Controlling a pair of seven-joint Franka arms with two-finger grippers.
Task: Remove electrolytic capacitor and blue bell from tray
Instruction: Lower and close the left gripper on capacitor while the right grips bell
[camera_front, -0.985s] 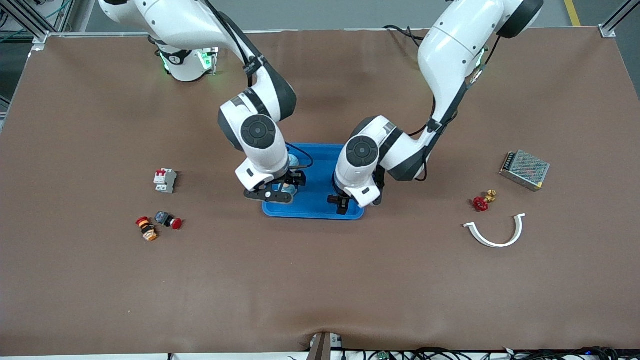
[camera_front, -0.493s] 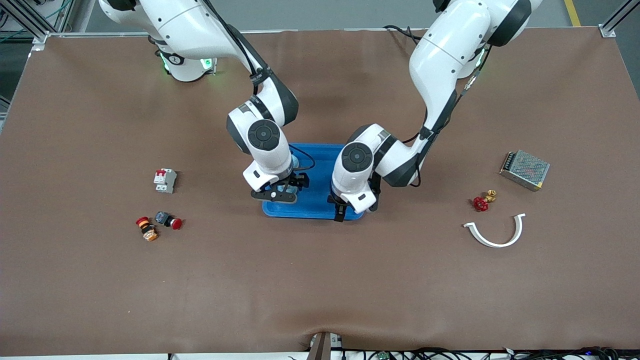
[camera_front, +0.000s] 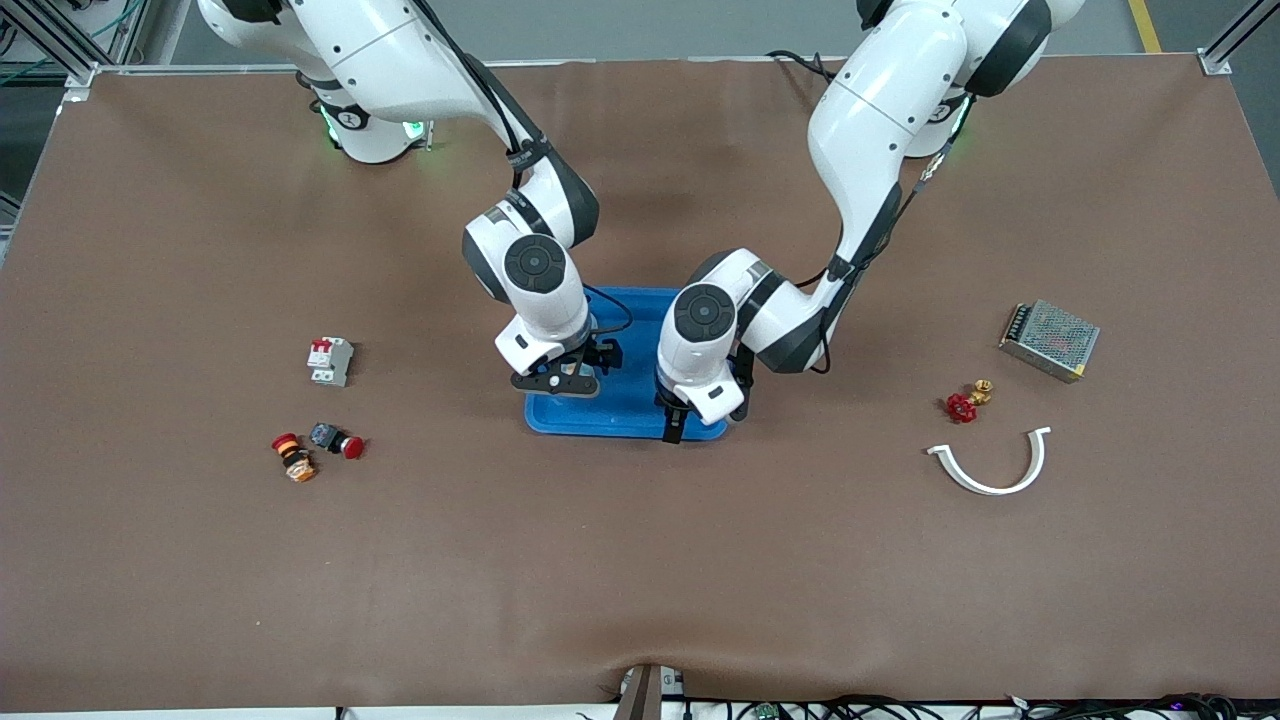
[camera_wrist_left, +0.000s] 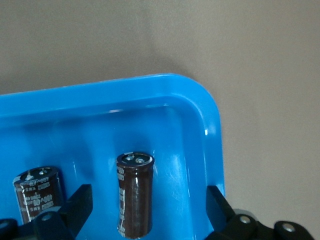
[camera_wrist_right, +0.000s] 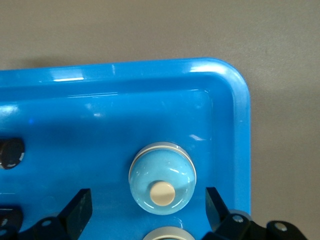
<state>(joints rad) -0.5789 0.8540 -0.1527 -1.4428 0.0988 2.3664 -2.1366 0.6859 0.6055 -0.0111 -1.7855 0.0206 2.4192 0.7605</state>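
A blue tray (camera_front: 625, 405) lies in the middle of the table. My left gripper (camera_wrist_left: 148, 196) hangs open over one corner of the tray (camera_wrist_left: 200, 100). A dark brown capacitor (camera_wrist_left: 135, 200) lies between its fingers (camera_wrist_left: 80, 205), and neither finger touches it. A second capacitor (camera_wrist_left: 36, 192) lies beside the first. My right gripper (camera_wrist_right: 148, 197) is open above a light blue bell (camera_wrist_right: 162, 185) with a cream button, and its fingers (camera_wrist_right: 215, 205) stand apart from the bell. A grey rim (camera_wrist_right: 170, 234) shows beside the bell. In the front view the left gripper (camera_front: 678, 420) and right gripper (camera_front: 570, 378) both hover over the tray.
Toward the right arm's end lie a white circuit breaker (camera_front: 330, 361) and two red push buttons (camera_front: 345, 443) (camera_front: 293, 458). Toward the left arm's end lie a metal power supply (camera_front: 1049, 339), a red valve (camera_front: 963, 403) and a white curved piece (camera_front: 990, 465).
Both hands have shifted a little over the tray, drawing closer to each other. Both grippers have stayed open, and nothing on the table has moved.
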